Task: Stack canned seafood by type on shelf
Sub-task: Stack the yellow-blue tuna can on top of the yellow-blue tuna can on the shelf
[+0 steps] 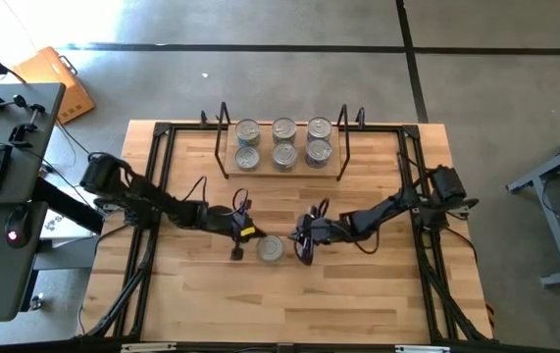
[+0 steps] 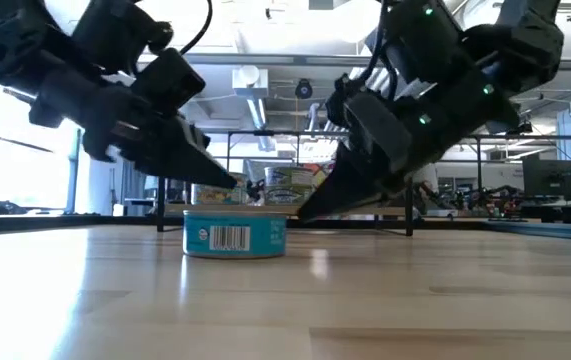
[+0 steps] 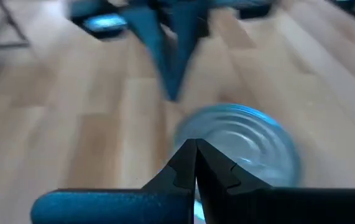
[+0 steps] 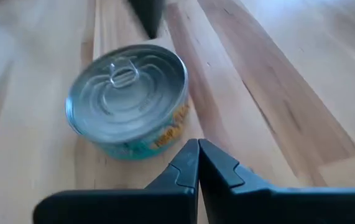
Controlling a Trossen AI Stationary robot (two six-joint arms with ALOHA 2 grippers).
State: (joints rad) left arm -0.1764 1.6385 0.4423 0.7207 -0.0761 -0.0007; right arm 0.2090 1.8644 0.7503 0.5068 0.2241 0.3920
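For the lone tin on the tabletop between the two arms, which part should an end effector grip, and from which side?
Grip the lone tin across its round side wall, coming down from above with fingers opened wider than the lid. It stands upright and low, pull-tab lid up, so the wall is probably the only graspable face. The left end effector and right end effector, both shut, flank it.

Bright daylight; left wrist view motion-blurred.

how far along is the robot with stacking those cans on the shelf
Mostly done: six cans sit on the shelf in three columns. In hand: one can stands alone on the table, with the left gripper and right gripper on either side, jaws shut, neither holding it. Left: shelving that can.
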